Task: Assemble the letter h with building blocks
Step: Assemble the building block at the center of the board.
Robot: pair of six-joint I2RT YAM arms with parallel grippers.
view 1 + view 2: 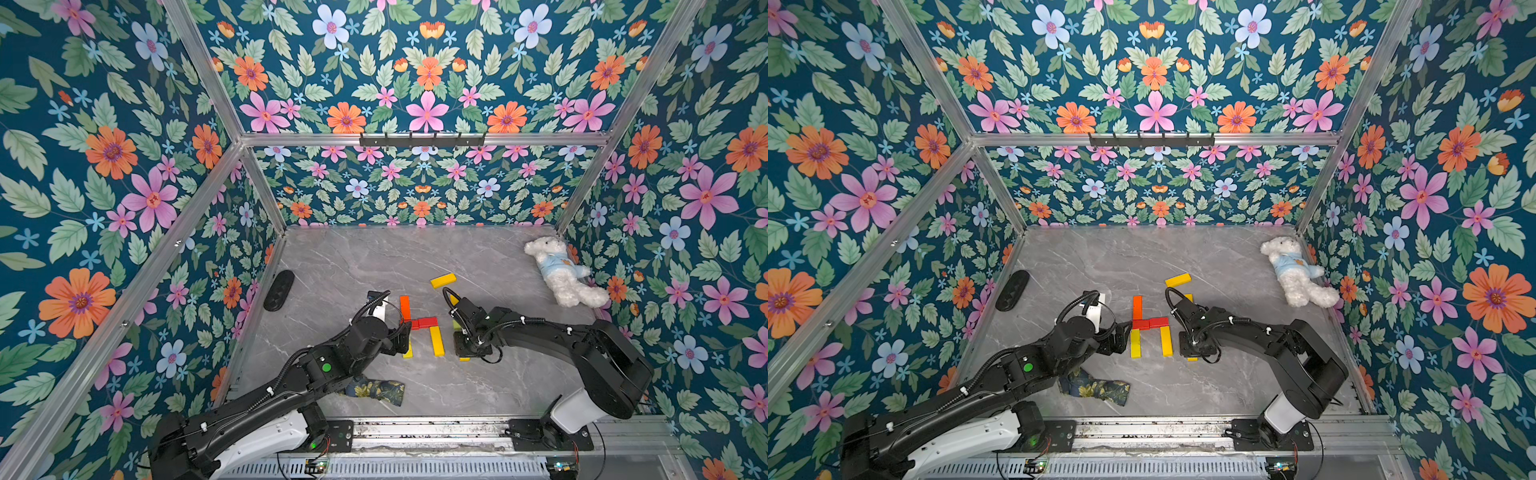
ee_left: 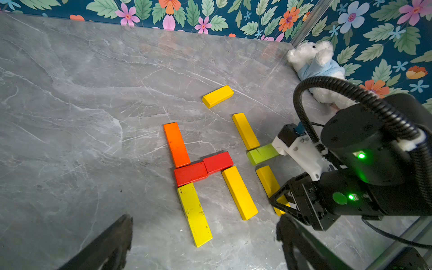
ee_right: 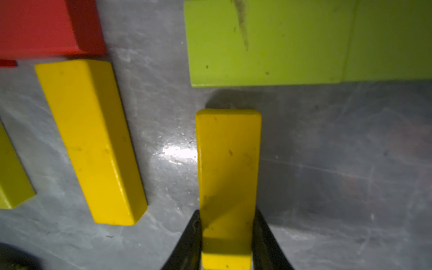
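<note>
Seemingly near complete, near the middle of the grey marble tabletop (image 2: 93, 117): a lower-case h of flat wooden building blocks (image 1: 1148, 324), with a stem of a long orange bar (image 2: 176, 145) and a long lime-yellow bar (image 2: 194, 215), a crossbar of two short red blocks (image 2: 190, 174) and a short leg of a long amber bar (image 2: 239, 192). Clamped by its near end in the right gripper (image 3: 226, 233): a further long yellow bar (image 3: 228, 163), just beside that leg on the right-edge side, long axis front to back, roughly parallel to the leg, far end aimed at a short lime green block (image 2: 261, 154). Lifted or resting: resting, or barely off the tabletop. Spread wide and empty near the foot of the stem: the left gripper (image 2: 203, 218). Closer to the held bar by far: the right arm (image 1: 540, 332).
</note>
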